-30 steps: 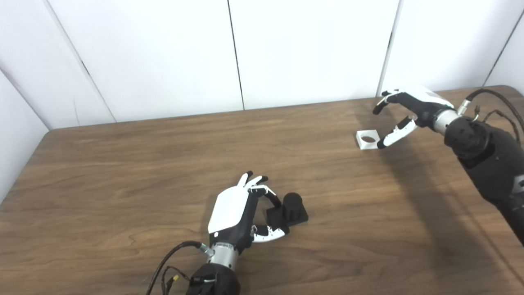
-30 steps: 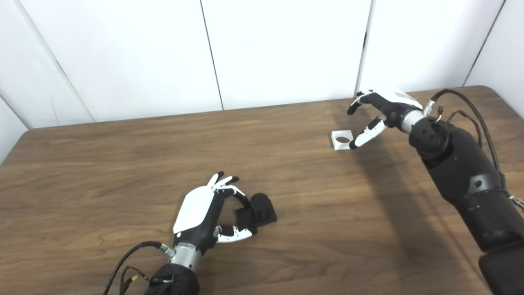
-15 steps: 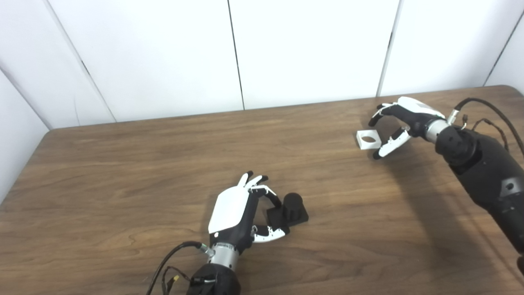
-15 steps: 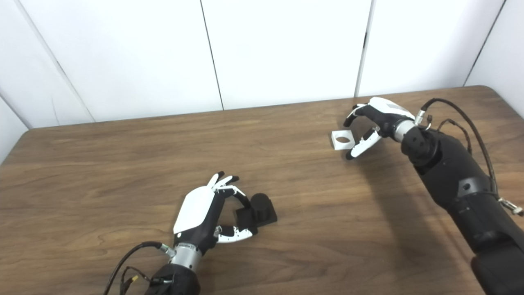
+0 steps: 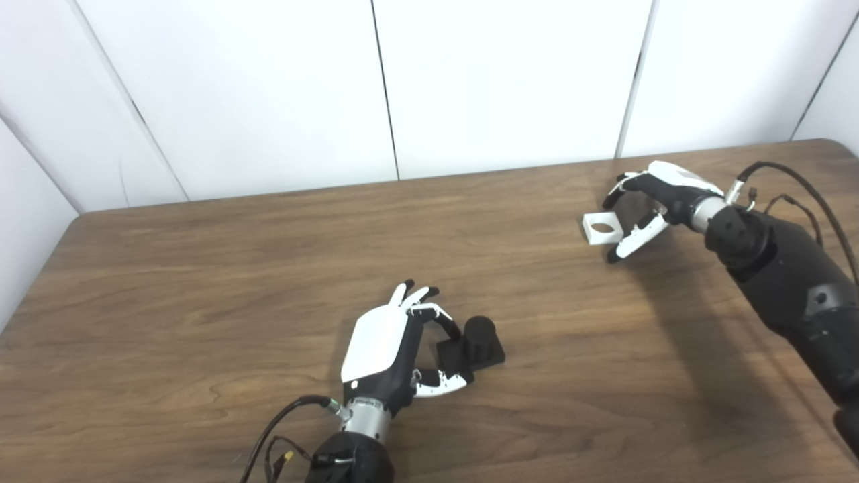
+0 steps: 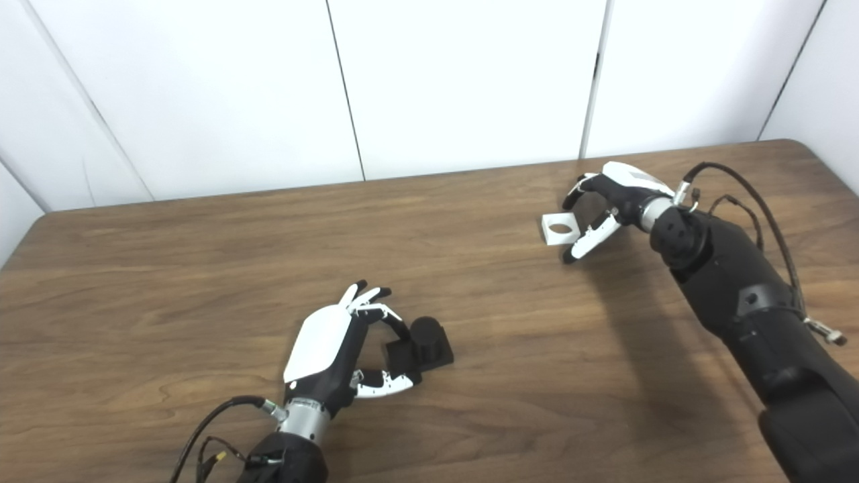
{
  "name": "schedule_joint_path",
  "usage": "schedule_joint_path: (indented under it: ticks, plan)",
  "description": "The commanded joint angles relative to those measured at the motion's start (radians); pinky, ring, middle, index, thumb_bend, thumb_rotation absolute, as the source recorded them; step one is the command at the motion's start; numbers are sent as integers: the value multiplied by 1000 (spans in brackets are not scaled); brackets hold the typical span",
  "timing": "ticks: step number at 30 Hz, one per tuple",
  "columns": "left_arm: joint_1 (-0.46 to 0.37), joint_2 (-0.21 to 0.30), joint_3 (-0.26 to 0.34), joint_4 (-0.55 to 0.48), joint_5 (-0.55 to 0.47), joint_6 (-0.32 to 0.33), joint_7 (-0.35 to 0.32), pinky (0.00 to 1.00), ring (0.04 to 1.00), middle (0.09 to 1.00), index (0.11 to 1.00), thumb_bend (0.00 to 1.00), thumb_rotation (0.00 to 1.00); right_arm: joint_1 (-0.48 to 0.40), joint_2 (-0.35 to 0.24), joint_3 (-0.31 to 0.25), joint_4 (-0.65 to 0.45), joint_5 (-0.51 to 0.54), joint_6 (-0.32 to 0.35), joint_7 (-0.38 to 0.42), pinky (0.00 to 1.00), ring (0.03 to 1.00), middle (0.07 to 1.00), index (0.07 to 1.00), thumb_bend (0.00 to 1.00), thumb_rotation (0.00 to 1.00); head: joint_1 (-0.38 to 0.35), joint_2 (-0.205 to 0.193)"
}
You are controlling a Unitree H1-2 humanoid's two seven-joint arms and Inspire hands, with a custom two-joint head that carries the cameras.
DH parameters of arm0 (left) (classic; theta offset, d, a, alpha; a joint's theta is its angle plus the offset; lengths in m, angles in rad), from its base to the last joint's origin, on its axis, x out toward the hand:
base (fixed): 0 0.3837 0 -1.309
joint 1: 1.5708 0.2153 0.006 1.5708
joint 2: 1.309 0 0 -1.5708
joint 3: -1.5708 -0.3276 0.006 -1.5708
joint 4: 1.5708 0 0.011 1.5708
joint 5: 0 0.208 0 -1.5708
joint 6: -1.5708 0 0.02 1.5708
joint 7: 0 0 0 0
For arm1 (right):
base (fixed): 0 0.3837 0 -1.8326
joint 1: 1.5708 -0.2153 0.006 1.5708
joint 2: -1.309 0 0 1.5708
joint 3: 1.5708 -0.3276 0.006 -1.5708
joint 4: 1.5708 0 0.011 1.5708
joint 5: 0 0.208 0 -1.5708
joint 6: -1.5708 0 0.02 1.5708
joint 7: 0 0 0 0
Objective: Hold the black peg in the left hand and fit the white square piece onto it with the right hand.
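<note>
White against the brown wood, the white square piece (image 5: 601, 228) lies flat near the far right of the table (image 5: 201, 282), its round hole facing up. The right hand (image 5: 647, 204) is beside it with fingers and thumb spread apart; the thumb tip sits just at the piece's near right corner and the fingers arch over its far side. Nothing is held yet, and whether the thumb touches the piece cannot be told.

Well apart from this, near the front middle of the table, the black peg (image 5: 473, 342) stands upright on its square base. The left hand (image 5: 396, 349) curls around the base's left side, fingers partly closed against it; the base rests on the table, so the grasp looks begun but not lifted.

The step in hand appears to be the pick-up of the white piece. Next, the right hand likely needs to close on opposite edges of the piece without covering the hole.
</note>
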Motion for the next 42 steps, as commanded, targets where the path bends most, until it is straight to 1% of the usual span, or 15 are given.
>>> schedule_joint_path:
  ticks: [1, 4, 8, 17, 20, 21, 25, 28, 30, 32, 34, 42]
  plan:
    - [8, 1, -15, -14, 23, 3, -12, 846, 990, 894, 489, 507, 75, -57, 1, -6, -11, 7, -28, -24, 918, 1000, 951, 709, 928, 240, 1, 2]
    - [9, -1, -16, -18, 22, 6, -15, 844, 990, 897, 489, 507, 75, -59, 4, -7, -8, 10, -28, -25, 924, 1000, 954, 709, 927, 247, 1, 5]
    - [10, -1, -18, -21, 22, 6, -20, 873, 993, 902, 490, 507, 75, -61, 7, -7, -8, 11, -27, -28, 912, 1000, 952, 710, 931, 255, 1, 9]
    - [8, -6, -22, -14, 25, 1, -9, 902, 990, 894, 488, 508, 72, -62, 15, -6, -15, 16, -18, -20, 918, 1000, 951, 708, 921, 238, 8, 14]
    - [5, -6, -23, -16, 32, 4, -13, 908, 992, 896, 489, 508, 73, -61, 16, -5, -12, 15, -21, -22, 915, 1000, 949, 703, 904, 232, 8, 16]
    - [4, -5, -23, -15, 36, 3, -12, 903, 991, 896, 489, 508, 74, -60, 15, -5, -13, 15, -23, -23, 916, 1000, 949, 694, 873, 220, 8, 16]
    - [5, -8, -21, -13, 37, 4, -10, 899, 989, 895, 489, 507, 75, -59, 13, 0, -15, 13, -28, -21, 906, 1000, 948, 670, 799, 186, 11, 17]
    - [6, -10, -19, -13, 35, 6, -10, 904, 989, 895, 489, 507, 75, -58, 13, -1, -15, 19, -34, -25, 904, 1000, 943, 639, 766, 150, 12, 16]
    - [7, -11, -19, -15, 36, 7, -10, 907, 988, 895, 489, 508, 74, -57, 13, -1, -11, 22, -44, -30, 905, 1000, 940, 540, 602, 143, 12, 16]
    - [8, -11, -19, -16, 36, 8, -12, 905, 988, 895, 489, 508, 74, -56, 14, -2, -11, 23, -48, -31, 906, 1000, 940, 506, 543, 142, 12, 16]
    - [9, -10, -18, -17, 34, 7, -11, 905, 990, 896, 489, 508, 74, -55, 15, -2, -10, 21, -51, -32, 907, 1000, 940, 496, 526, 142, 12, 16]
    - [12, -11, -18, -17, 35, 3, -5, 885, 990, 898, 489, 508, 74, -54, 14, -2, -10, 17, -54, -39, 912, 1000, 935, 492, 519, 141, 10, 21]
